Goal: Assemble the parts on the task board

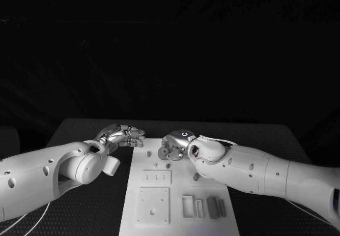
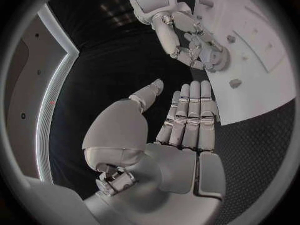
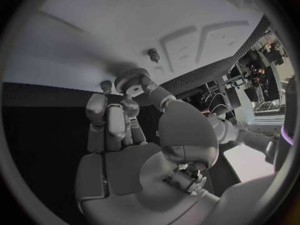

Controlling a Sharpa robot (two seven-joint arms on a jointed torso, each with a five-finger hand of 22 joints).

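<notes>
The white task board (image 1: 134,196) lies in the middle of the table. My right hand (image 1: 179,144) hovers over the board's far end and pinches a round toothed gear (image 1: 165,154) between thumb and fingers. In the right wrist view the gear (image 3: 130,78) sits at the fingertips just above the board, next to a short peg (image 3: 105,86); another peg (image 3: 153,54) stands farther off. My left hand (image 1: 125,135) hangs over the board's far left corner with nothing in it. In the left wrist view its fingers (image 2: 190,115) lie straight side by side, thumb apart.
Small pegs (image 1: 149,154) (image 1: 196,176) stand on the board. One square and one oblong plate lie nearer me, with several rectangular blocks (image 1: 212,207) at the near right. Dark mat (image 1: 85,206) flanks the board on both sides.
</notes>
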